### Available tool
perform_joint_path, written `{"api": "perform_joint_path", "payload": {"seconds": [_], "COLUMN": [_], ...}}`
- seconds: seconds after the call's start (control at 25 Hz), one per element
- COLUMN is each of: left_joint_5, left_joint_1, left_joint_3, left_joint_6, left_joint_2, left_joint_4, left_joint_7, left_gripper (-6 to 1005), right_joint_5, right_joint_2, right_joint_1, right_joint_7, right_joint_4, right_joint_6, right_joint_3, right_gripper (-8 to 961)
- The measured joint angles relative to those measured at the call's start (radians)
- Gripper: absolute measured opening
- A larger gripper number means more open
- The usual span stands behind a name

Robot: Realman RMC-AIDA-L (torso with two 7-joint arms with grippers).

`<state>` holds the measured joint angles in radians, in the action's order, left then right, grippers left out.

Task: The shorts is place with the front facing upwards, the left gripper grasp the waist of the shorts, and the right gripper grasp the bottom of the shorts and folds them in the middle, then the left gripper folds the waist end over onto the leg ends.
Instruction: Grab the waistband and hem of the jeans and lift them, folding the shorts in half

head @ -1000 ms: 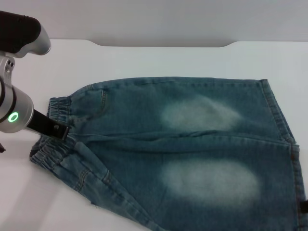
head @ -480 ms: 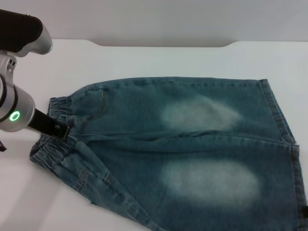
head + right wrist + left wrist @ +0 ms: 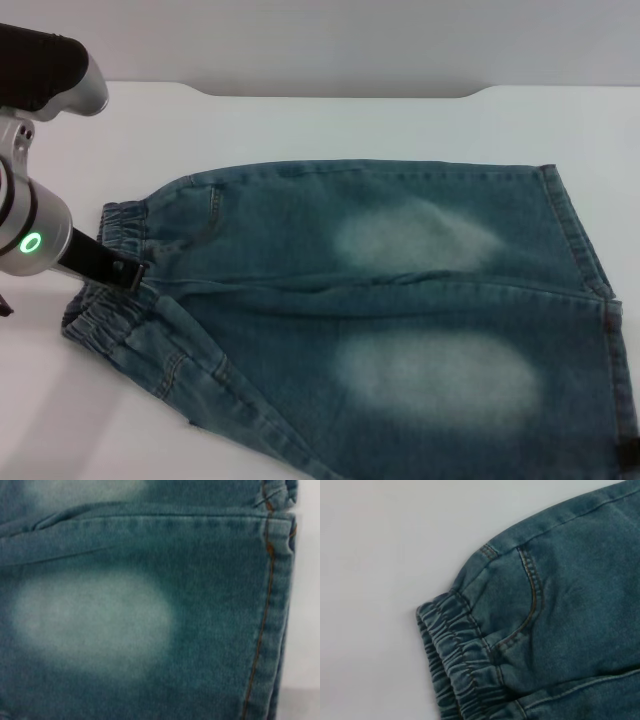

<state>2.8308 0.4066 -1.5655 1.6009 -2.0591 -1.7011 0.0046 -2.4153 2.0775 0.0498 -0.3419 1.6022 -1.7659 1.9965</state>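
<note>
The shorts (image 3: pixel 400 320) lie flat on the white table (image 3: pixel 330 125), front side up, with the waist (image 3: pixel 118 270) toward the robot's left and the leg ends (image 3: pixel 585 290) toward its right. Nearest the robot, the lower leg runs off the bottom edge of the head view, a pale faded patch on its thigh. In the right wrist view that same patch fills much of the picture, and the bottom of the shorts (image 3: pixel 272 605) shows as a straight hem with orange stitching beside bare table. A small dark piece, which seems to be part of the right end effector (image 3: pixel 630 455), shows at the lower right border of the head view just past the hem; whether it is released or clenched cannot be told. Farther along, at mid-depth, the left end effector (image 3: pixel 125 272) sits at the gathered waist, its black tip touching the denim at the centre; whether it is grasping cannot be told. The left wrist view shows the ruched band and a curved pocket seam. Beyond lies the upper leg with a second faded patch, then bare table.
</note>
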Motion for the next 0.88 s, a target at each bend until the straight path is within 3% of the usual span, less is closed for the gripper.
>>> {"api": "perform_joint_path", "payload": {"seconds": [0.88], "left_joint_5": [0.002], "left_joint_1": [0.006], "left_joint_3": [0.001], "left_joint_6": [0.001], "left_joint_2": [0.001], "left_joint_4": [0.008], "left_joint_7": [0.0], "left_gripper": [41], "right_joint_5": [0.012], "right_joint_2": [-0.006], "right_joint_1": [-0.003], "right_joint_7": [0.0], "right_joint_4": [-0.046], "right_joint_6": [0.006], "right_joint_3": [0.027], "right_gripper": [519]}}
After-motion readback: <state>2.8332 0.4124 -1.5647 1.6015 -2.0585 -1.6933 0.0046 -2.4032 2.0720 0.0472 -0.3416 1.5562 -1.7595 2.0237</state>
